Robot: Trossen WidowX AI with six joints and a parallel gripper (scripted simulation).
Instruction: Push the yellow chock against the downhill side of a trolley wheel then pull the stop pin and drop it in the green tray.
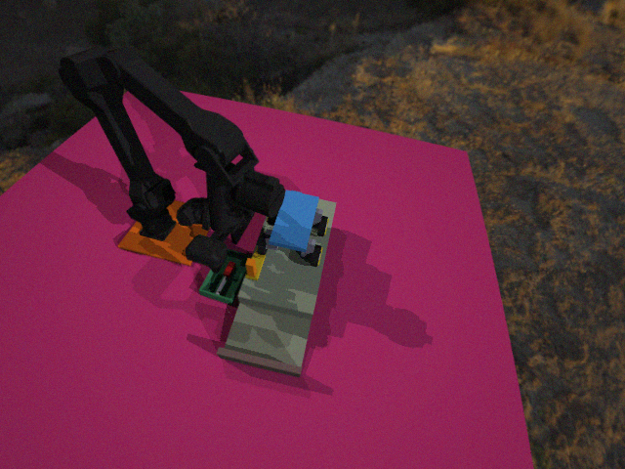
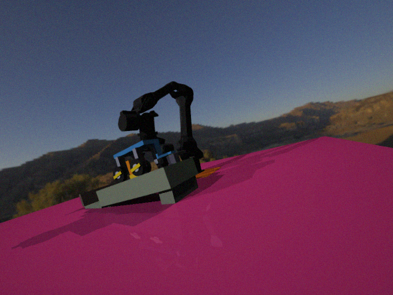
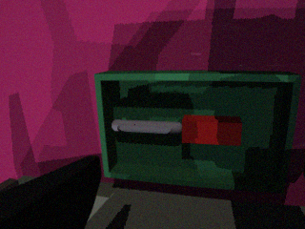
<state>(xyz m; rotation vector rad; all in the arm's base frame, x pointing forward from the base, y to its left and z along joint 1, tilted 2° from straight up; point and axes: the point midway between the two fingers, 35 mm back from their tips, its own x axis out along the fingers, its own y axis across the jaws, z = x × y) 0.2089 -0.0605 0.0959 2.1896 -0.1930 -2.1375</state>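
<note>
The blue trolley (image 1: pixel 295 222) (image 2: pixel 136 148) stands on the grey ramp (image 1: pixel 285 284) (image 2: pixel 133 187). The yellow chock (image 1: pixel 256 270) (image 2: pixel 132 175) with its orange handle sits at the downhill side of the trolley's tray-side lower wheel; a thin gap could not be made out, and its black base is not clear. The stop pin (image 1: pixel 229 268) (image 3: pixel 210 130) lies flat in the green tray (image 1: pixel 216 296) (image 3: pixel 191 76), red head and grey shaft inside the walls. My gripper (image 1: pixel 229 246) is open and empty above the tray; one finger shows in the wrist view, and the trolley hides the fingers in the exterior view.
The tray stands close beside the ramp's long side, near the chock. The arm's base stands on an orange plate (image 1: pixel 145 243) (image 2: pixel 208 172) behind the tray. The ramp's low end has a raised lip (image 1: pixel 260 362). The wrist is close beside the trolley in the top view.
</note>
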